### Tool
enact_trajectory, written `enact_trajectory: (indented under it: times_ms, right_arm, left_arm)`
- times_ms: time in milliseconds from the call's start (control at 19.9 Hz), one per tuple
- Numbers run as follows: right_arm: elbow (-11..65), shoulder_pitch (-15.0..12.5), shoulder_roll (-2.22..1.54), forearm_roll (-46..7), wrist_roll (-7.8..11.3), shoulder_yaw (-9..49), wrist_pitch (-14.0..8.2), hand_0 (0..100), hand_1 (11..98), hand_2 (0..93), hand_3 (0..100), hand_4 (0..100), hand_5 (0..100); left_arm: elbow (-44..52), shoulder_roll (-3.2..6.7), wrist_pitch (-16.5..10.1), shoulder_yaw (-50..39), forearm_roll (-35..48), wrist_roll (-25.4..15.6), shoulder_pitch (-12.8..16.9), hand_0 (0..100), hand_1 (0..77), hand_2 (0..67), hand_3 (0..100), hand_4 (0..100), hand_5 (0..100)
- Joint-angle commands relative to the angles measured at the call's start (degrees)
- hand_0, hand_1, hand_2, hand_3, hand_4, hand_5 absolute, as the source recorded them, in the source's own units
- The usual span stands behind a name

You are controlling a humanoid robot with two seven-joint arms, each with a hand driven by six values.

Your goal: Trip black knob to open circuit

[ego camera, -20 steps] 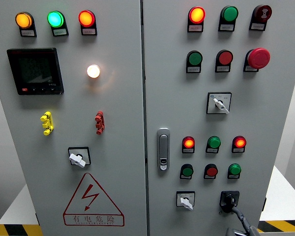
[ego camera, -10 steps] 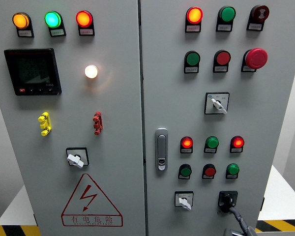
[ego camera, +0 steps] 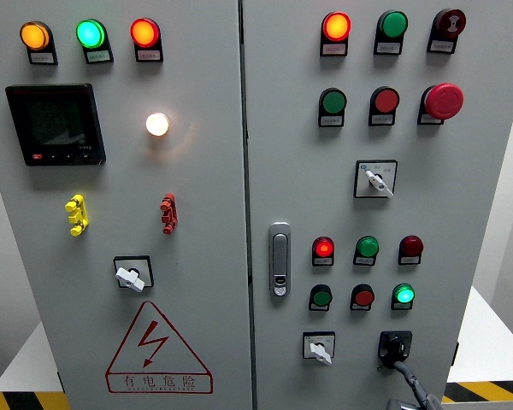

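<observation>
At the grey control cabinet's (ego camera: 239, 213) lower right, the robot's right hand (ego camera: 406, 384) reaches the black rotary knob (ego camera: 393, 346); its grip cannot be told.

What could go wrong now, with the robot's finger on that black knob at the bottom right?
The right hand shows only as a thin finger reaching the black knob, so it might slip off mid-turn. The white selector switch sits just left of the knob; a sideways slip could nudge it. The lit green lamp and dark red lamp above are close too, so an upward overshoot might bump them.
</observation>
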Motion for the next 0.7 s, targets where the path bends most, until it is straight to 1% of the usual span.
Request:
enact_trajectory:
  times_ms: [0, 351, 402, 452, 603, 653]
  right_arm:
    - [0.12, 0.0, 0.02, 0.01, 0.0, -0.12, 0.01, 99, 83.8, 0.5, 100, 100, 100]
    - [-0.23, 0.17, 0.02, -0.08, 0.08, 0.4, 0.01, 100, 82.0, 0.7, 100, 100, 100]
    - [-0.32, 0.17, 0.11, -0.08, 0.08, 0.41, 0.01, 100, 82.0, 0.7, 100, 100, 100]
    - [-0.5, 0.17, 0.29, -0.08, 0.08, 0.49, 0.01, 100, 81.8, 0.7, 100, 100, 100]
    - [-1.02, 0.17, 0.29, -0.08, 0.17, 1.37, 0.01, 100, 81.2, 0.8, 100, 100, 100]
    - [-1.11, 0.17, 0.2, -0.08, 0.17, 1.81, 0.01, 100, 80.6, 0.8, 100, 100, 100]
  left_arm:
    - [0.0, -0.09, 0.0, 0.0, 0.0, 0.0, 0.01, 0, 0.0, 19.5, 26, 10, 9]
    - [0.0, 0.0, 0.0, 0.0, 0.0, 0.0, -0.07, 0, 0.0, 19.4, 26, 10, 9]
    - [0.0, 0.0, 0.0, 0.0, 0.0, 0.0, -0.07, 0, 0.0, 19.4, 26, 10, 9]
    - [0.0, 0.0, 0.0, 0.0, 0.0, 0.0, 0.01, 0, 0.0, 19.4, 26, 10, 9]
    - [0.0, 0.0, 0.0, 0.0, 0.0, 0.0, -0.07, 0, 0.0, 19.4, 26, 10, 9]
    - [0.0, -0.09, 0.0, 0.0, 0.0, 0.0, -0.07, 0, 0.0, 19.5, 26, 10, 9]
